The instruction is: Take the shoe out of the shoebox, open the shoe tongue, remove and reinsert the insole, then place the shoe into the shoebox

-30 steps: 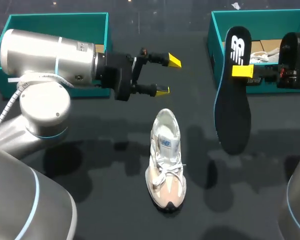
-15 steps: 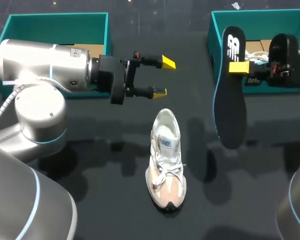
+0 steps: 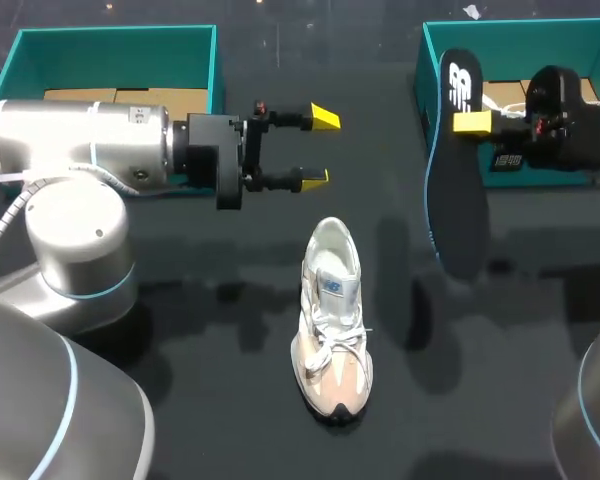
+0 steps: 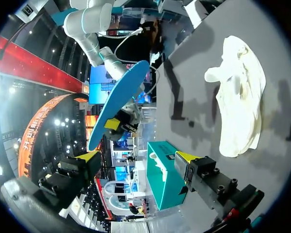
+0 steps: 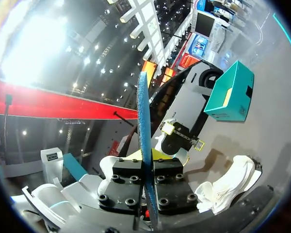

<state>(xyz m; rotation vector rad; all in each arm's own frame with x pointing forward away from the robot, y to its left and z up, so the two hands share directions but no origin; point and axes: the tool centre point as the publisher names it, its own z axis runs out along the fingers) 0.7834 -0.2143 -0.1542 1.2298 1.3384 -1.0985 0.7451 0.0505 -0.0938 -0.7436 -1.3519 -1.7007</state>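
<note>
Shoe (image 3: 332, 320) upright on its sole mid-table (image 3: 230, 400), toe toward the near edge, heel toward the boxes, nothing touching it. Opening is pale, can't tell what's inside.

Left arm (image 3: 80, 150) lies across the front of the left teal box (image 3: 115, 40) and hides its near wall; brown cardboard shows inside.

Right shoebox (image 3: 520, 35) is cut off at the side, its contents partly blocked by the right arm's wrist.

Insole (image 3: 460, 210), dark top and blue underside, hangs lengthwise over the table in front of that box. It's edge-on in the right wrist view (image 5: 143, 145).

Right gripper (image 3: 470, 122) is clamped on the insole near its upper end. One yellow tip shows, the other is hidden behind it.

Left gripper (image 3: 315, 148) is spread wide and holds nothing, above the table beyond the shoe's heel.
</note>
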